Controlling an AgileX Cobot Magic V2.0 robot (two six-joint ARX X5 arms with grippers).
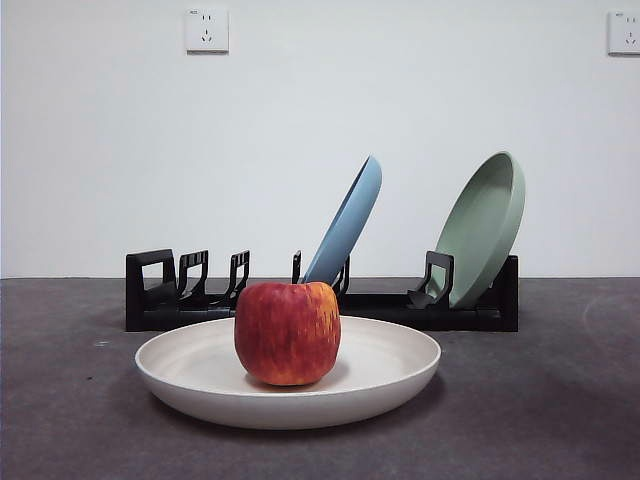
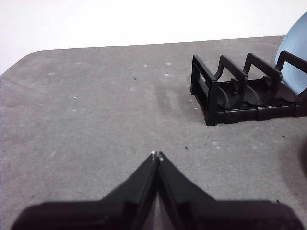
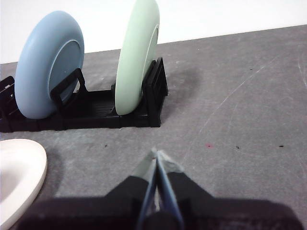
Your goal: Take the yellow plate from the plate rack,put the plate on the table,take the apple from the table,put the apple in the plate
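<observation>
Two plates (image 1: 345, 228) (image 1: 485, 225) lean in the plate rack (image 1: 320, 300).

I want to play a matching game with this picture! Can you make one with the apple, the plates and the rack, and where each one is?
Things:
1. apple
2. cream plate
3. blue plate
4. green plate

Places:
A. leaning at the right end of the rack, seen from the front
B. flat on the table, in front of the rack
C. sitting in the cream plate
D. leaning in the middle of the rack

Pairs: 1-C, 2-B, 3-D, 4-A
</observation>
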